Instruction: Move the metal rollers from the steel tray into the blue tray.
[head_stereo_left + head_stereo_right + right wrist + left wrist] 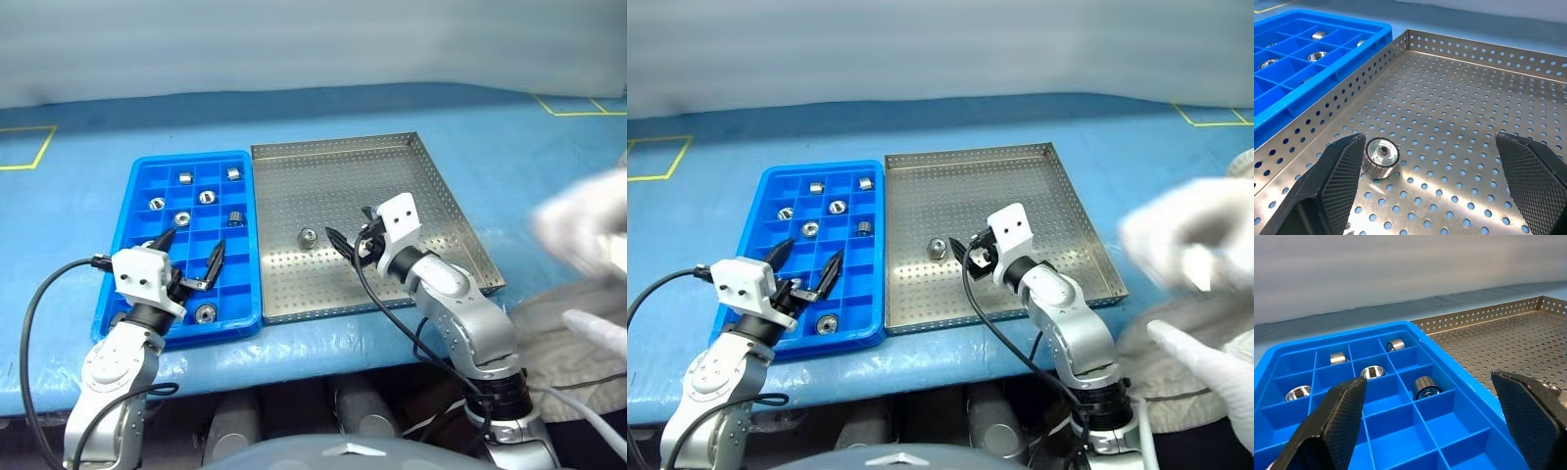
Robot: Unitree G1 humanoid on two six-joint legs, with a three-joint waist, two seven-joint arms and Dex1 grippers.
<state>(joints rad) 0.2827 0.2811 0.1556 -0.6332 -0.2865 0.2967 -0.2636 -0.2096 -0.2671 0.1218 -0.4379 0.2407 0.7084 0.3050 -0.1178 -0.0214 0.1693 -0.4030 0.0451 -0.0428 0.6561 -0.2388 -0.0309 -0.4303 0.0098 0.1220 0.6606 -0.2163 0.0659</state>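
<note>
On steel tray (431, 196): roller (308, 236) bore-up

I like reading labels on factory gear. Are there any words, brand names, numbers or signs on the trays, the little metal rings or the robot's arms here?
None can be read.
Blue tray: plain, no writing.
Steel tray: only punched holes.
Metal rollers, such as the one left in the steel tray: no marks visible.
Left end effector and right end effector: no lettering visible.
Yellow tape lines on the table: shapes only, no text.
</note>
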